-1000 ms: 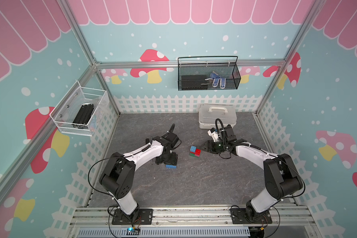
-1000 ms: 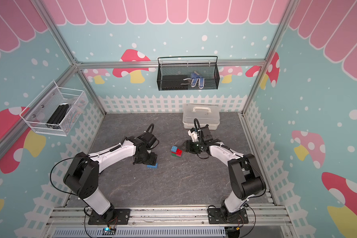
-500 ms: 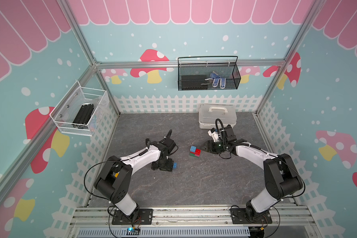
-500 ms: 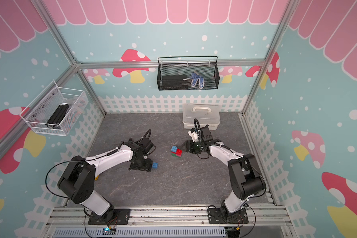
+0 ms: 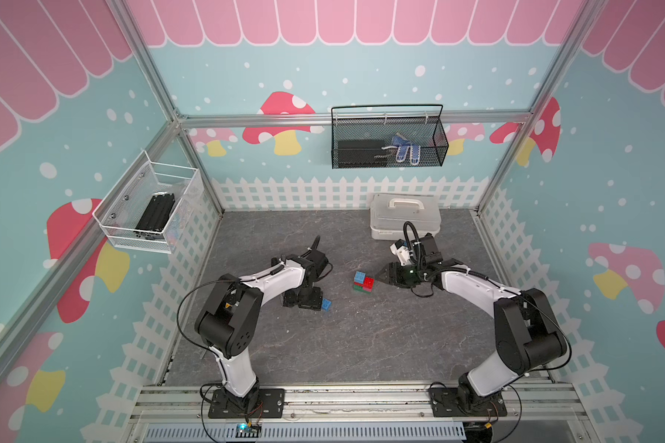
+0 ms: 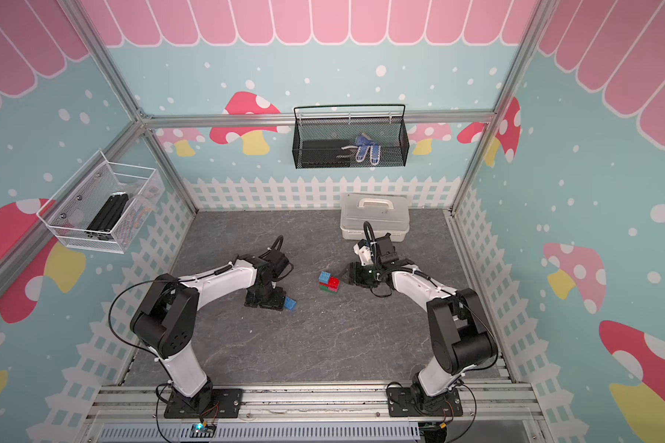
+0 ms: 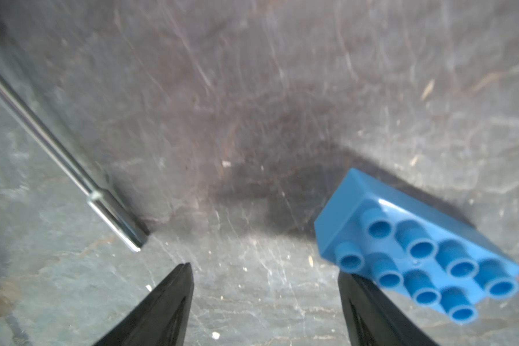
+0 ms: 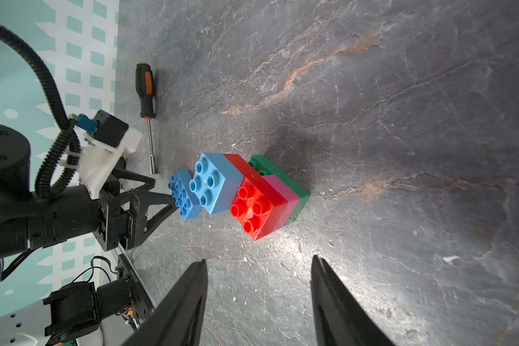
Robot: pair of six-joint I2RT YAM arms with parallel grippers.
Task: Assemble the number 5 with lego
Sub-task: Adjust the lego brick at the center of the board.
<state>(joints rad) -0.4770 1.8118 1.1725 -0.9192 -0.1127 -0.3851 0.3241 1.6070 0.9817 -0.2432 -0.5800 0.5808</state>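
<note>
A long blue lego brick [image 7: 417, 254] lies studs-up on the dark table, against the outer side of one finger of my left gripper [image 7: 264, 269]. That gripper is open and low over the table, with only bare table between its jaws. Both top views show the same brick [image 5: 326, 305] [image 6: 289, 303] at the left gripper's [image 5: 317, 303] tips. The partly built number 5 [image 8: 252, 191] stands at mid-table: a short blue brick [image 8: 216, 182] on a red brick [image 8: 261, 203], over pink [image 8: 282, 191] and green [image 8: 294, 197]. My right gripper [image 8: 258, 263] is open and empty, a short way from the stack [image 5: 363, 282].
A screwdriver [image 8: 146, 90] with a black and orange handle lies near the left gripper, its metal shaft [image 7: 63, 158] pointing toward the bricks. A white lidded box [image 5: 404, 218] sits at the back right. Wire baskets hang on the back wall [image 5: 388, 142] and left wall [image 5: 150, 214].
The left arm has moved only a little and its gripper is still low beside the long blue brick. The right arm and the stack have not moved.
</note>
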